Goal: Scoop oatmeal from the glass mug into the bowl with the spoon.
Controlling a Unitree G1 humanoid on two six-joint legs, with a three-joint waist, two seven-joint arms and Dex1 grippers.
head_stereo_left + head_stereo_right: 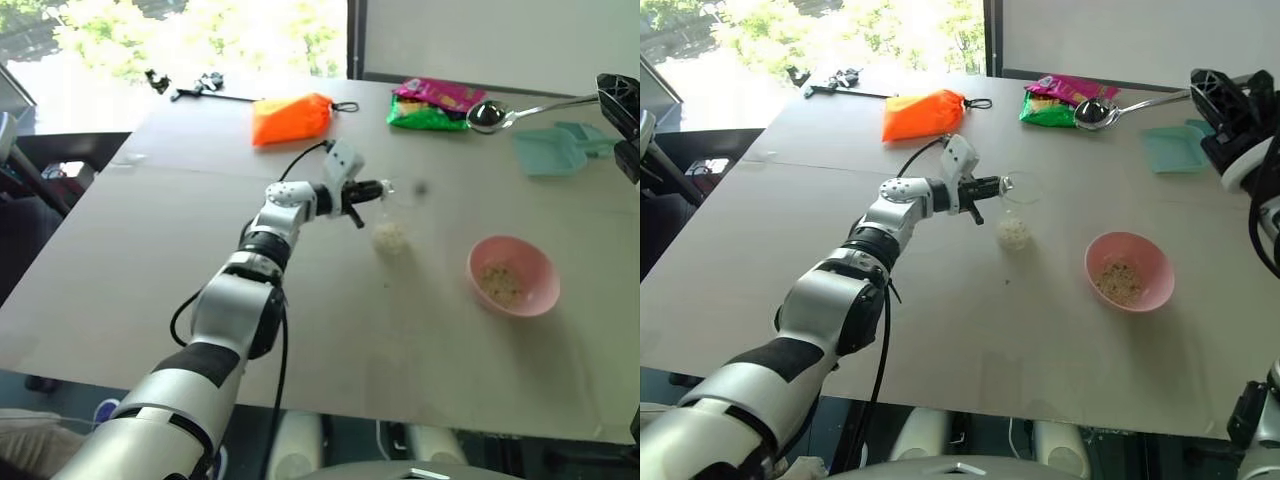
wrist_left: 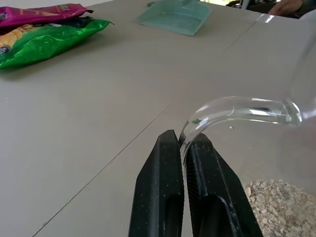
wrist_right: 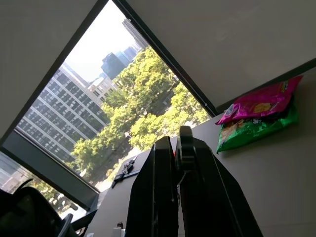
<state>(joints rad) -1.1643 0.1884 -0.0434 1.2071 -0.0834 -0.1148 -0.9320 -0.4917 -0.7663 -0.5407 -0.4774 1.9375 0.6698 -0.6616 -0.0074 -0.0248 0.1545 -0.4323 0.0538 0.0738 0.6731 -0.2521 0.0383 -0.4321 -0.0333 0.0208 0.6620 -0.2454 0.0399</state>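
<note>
Glass mug (image 1: 1018, 208), barely discernible, has its handle pinched by left claw (image 2: 181, 144); right claw (image 3: 175, 148) clamps spoon (image 1: 1130, 107).

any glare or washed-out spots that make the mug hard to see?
Left eye view: window at the top is blown out, and the glass mug is nearly invisible against the table; only its oatmeal stands out. Right eye view: the rim reads faintly. Left wrist view: the handle is crisp with bright highlights, pinched by the left gripper.
</note>
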